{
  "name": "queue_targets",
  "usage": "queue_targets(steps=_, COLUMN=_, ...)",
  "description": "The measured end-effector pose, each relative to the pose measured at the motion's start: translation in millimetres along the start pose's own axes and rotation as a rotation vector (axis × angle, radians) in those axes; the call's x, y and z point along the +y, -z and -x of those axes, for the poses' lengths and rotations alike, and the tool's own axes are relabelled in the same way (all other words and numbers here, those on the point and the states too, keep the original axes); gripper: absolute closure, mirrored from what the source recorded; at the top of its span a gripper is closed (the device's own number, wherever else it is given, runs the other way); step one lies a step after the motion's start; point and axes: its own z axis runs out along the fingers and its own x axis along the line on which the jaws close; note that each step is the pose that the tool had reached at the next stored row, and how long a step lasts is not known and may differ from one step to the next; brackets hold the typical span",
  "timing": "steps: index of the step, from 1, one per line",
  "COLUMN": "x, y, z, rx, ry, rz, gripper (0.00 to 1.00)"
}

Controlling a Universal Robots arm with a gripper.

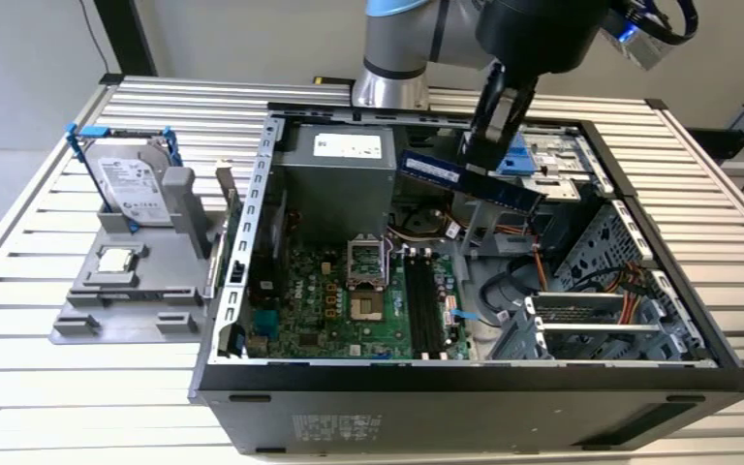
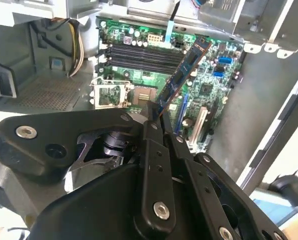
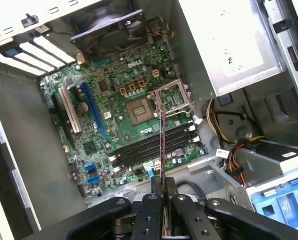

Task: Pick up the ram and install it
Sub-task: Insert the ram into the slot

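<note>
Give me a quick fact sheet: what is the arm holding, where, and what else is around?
Held: the ram, clamped in the gripper
Where: in the air above the open computer case
Below: the motherboard with its long black slots
Installed: not yet
Beside the case: a hard drive and a small square chip on a grey stand

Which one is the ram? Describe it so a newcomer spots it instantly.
Look into the open black computer case on the slatted table. Above its motherboard the gripper holds the ram: a long, narrow blue stick tilted in mid-air, unlike the silver hard drive standing outside.
</note>
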Motion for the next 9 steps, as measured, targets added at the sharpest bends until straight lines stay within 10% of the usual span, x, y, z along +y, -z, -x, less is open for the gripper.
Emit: queue_targets(steps=9, x=0.0, y=0.0, z=0.0, rx=-0.0080, ry=-0.161, rz=0.0064, gripper=1.00)
